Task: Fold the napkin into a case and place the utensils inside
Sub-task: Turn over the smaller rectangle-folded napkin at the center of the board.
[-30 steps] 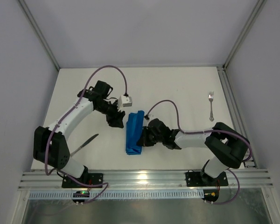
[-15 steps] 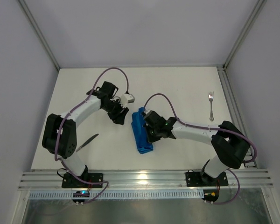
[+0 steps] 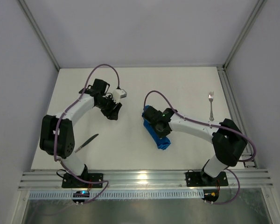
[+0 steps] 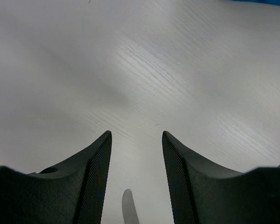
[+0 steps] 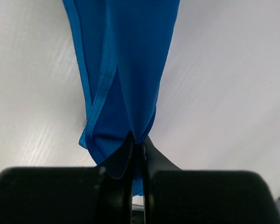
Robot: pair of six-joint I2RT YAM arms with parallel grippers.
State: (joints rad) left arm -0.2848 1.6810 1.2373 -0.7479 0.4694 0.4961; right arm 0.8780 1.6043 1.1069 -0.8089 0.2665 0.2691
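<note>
A white table (image 3: 177, 88) with faint wood grain fills the floor of the enclosure. Plain pale grey walls (image 3: 130, 32) stand on three sides, joined by slanting metal posts (image 3: 38, 35). A ribbed aluminium rail (image 3: 130, 179) runs along the near edge, catching a bright patch of glare.

case (image 3: 163, 142) dragged right and turned by right claw (image 3: 157, 126), left claw (image 3: 113, 113) drawn back

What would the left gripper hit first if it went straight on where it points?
Probably the bare table: the open left gripper angles down at it with nothing ahead. The blue napkin edges the wrist view's far top right, off that line; depth is unclear.
</note>
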